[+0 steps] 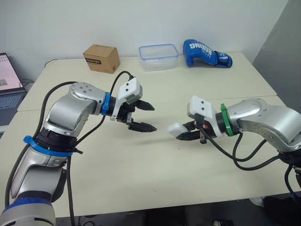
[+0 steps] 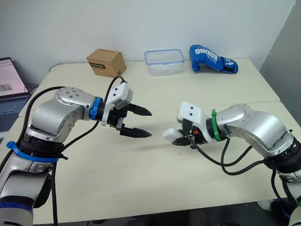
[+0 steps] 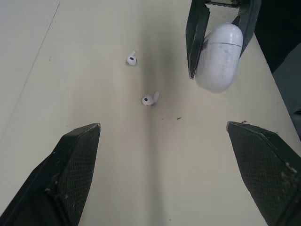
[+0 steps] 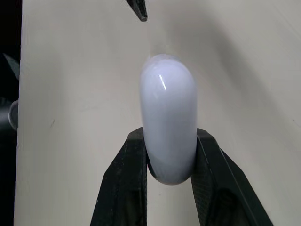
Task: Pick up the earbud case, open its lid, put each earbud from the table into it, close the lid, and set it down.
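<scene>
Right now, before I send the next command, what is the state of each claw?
Left claw: open, holding nothing.
Right claw: closed on the earbud case, whose lid is shut.

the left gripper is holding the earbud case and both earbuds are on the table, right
Not quite: the right gripper holds the earbud case, as the right wrist view shows. The left gripper is open and empty. Both earbuds are on the table.
</scene>
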`<state>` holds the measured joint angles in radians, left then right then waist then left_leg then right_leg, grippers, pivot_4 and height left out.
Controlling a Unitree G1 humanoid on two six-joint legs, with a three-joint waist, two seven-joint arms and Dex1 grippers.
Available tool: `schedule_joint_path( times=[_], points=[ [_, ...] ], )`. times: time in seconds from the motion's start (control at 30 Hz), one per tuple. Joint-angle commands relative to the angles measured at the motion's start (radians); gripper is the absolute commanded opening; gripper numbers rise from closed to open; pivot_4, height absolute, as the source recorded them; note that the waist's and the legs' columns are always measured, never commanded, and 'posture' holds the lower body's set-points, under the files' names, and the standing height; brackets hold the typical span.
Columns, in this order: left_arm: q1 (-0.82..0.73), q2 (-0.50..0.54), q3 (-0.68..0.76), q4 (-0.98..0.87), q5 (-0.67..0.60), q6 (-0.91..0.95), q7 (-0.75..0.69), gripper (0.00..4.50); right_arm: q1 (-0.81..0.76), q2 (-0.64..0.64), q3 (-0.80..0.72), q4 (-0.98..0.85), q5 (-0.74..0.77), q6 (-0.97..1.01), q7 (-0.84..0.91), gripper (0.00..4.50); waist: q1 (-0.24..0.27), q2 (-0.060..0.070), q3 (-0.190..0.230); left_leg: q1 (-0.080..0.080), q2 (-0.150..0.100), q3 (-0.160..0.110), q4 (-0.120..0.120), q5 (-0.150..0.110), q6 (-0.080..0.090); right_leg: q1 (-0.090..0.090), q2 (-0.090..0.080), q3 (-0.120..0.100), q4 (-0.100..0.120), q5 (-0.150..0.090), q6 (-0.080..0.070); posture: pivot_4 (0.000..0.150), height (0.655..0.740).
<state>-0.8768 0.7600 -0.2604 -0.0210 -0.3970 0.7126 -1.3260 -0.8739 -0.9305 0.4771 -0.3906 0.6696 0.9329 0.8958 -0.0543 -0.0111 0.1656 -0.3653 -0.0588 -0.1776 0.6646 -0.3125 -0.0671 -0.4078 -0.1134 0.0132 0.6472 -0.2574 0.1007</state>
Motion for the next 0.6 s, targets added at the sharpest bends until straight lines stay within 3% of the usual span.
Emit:
schedule_joint_path(
  times=[0.03,0.17,0.6],
  points=[
    [-0.016,-0.015,0.006,-0.007,-0.004,-0.017,-0.015,3.64,-0.022,0.015,-0.001,-0.024,-0.073,-0.027,0.056,0.88,0.000,0.000,0.000,0.000,0.000,0.000,0.000,0.000,0.000,0.000,0.000,0.000,0.000,0.000,0.000,0.150,0.7307],
    [-0.031,-0.028,-0.023,-0.016,0.018,-0.015,-0.021,2.43,-0.049,0.052,0.010,0.003,-0.126,-0.014,0.093,0.88,0.000,0.000,0.000,0.000,0.000,0.000,0.000,0.000,0.000,0.000,0.000,0.000,0.000,0.000,0.000,0.150,0.7307],
    [-0.040,-0.062,-0.069,-0.073,0.019,0.035,-0.026,2.43,-0.111,0.164,0.055,0.097,-0.292,-0.007,0.156,0.88,0.000,0.000,0.000,0.000,0.000,0.000,0.000,0.000,0.000,-0.001,0.000,0.000,0.001,0.000,0.000,0.150,0.7307]
  ],
)
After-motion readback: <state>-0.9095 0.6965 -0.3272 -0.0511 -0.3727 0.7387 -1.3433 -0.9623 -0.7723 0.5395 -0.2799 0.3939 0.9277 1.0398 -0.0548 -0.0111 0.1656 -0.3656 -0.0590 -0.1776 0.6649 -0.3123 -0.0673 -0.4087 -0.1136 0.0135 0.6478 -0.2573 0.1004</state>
